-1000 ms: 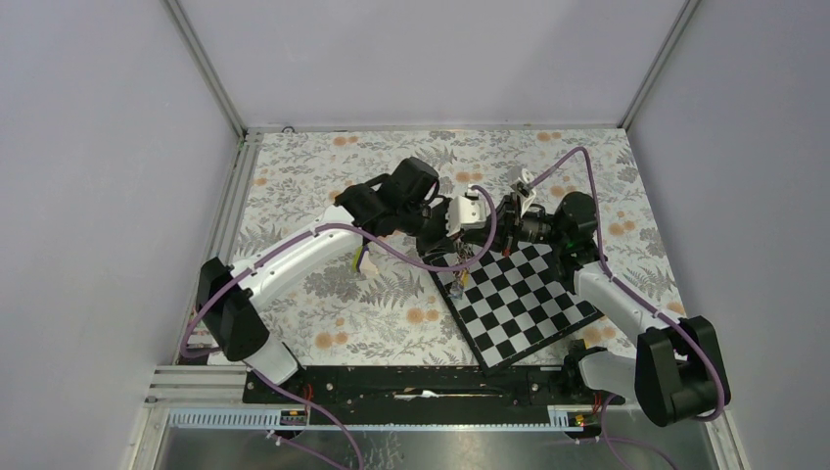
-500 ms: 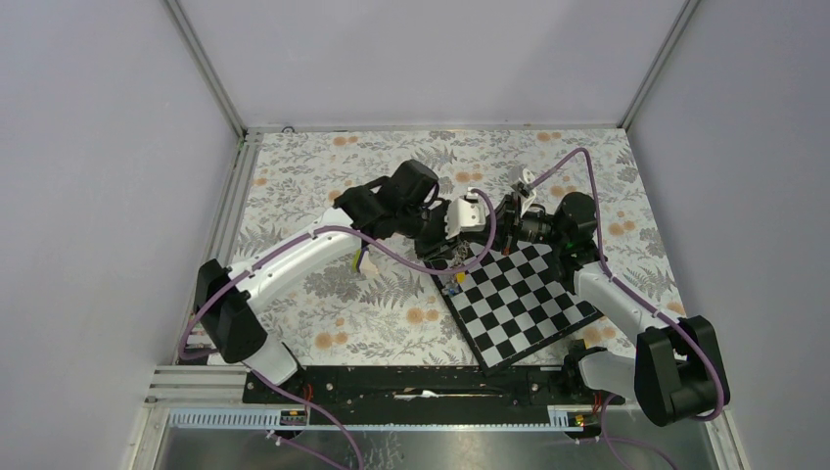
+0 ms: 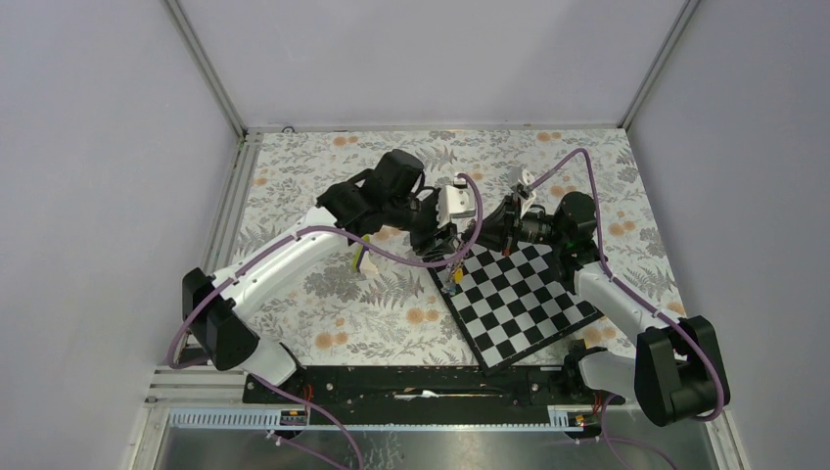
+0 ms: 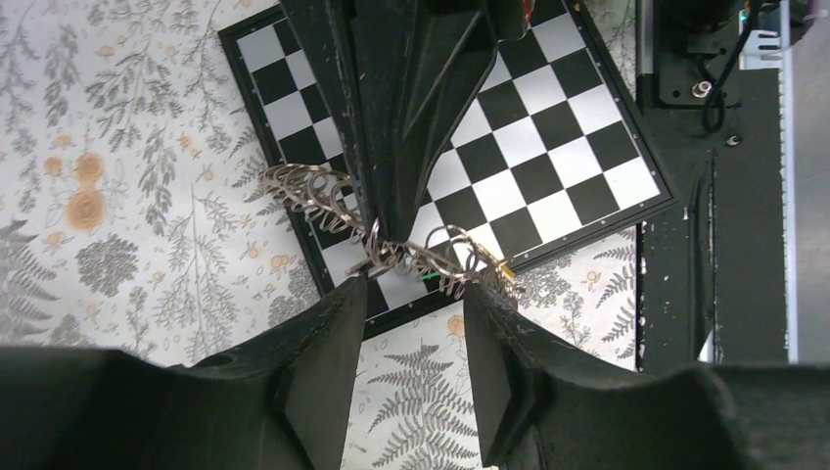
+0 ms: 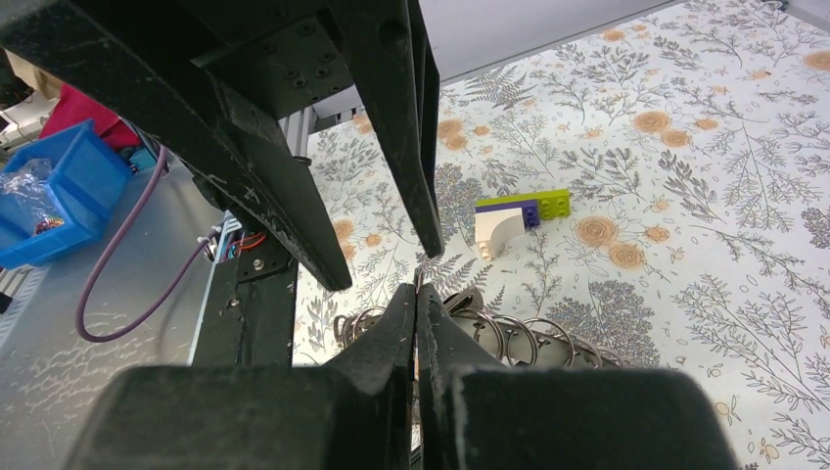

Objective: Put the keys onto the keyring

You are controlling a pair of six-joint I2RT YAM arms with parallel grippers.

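The keyring (image 4: pixel 313 196), a grey coil-rimmed ring, hangs above the far left corner of the chessboard (image 4: pixel 548 127). My right gripper (image 5: pixel 417 290) is shut on its rim, and its fingers (image 4: pixel 391 117) reach down into the left wrist view. The ring's loops show beside them in the right wrist view (image 5: pixel 529 338). My left gripper (image 4: pixel 416 289) is open, its tips just short of the ring, one on each side. A green bit (image 4: pixel 428 275) and a yellow bit (image 4: pixel 505 266) of the keys show at the ring. In the top view the keys (image 3: pixel 452 282) dangle below both grippers.
The chessboard (image 3: pixel 519 304) lies tilted at the right centre of the flowered table. A lime-and-white wedge (image 5: pixel 509 220) (image 3: pixel 360 259) lies on the cloth to the left, under the left arm. The black base rail (image 4: pixel 724 196) runs along the near edge.
My left arm has swung a little to the back and left, drawing its wrist away from the right gripper. The right arm and the ring have hardly moved.
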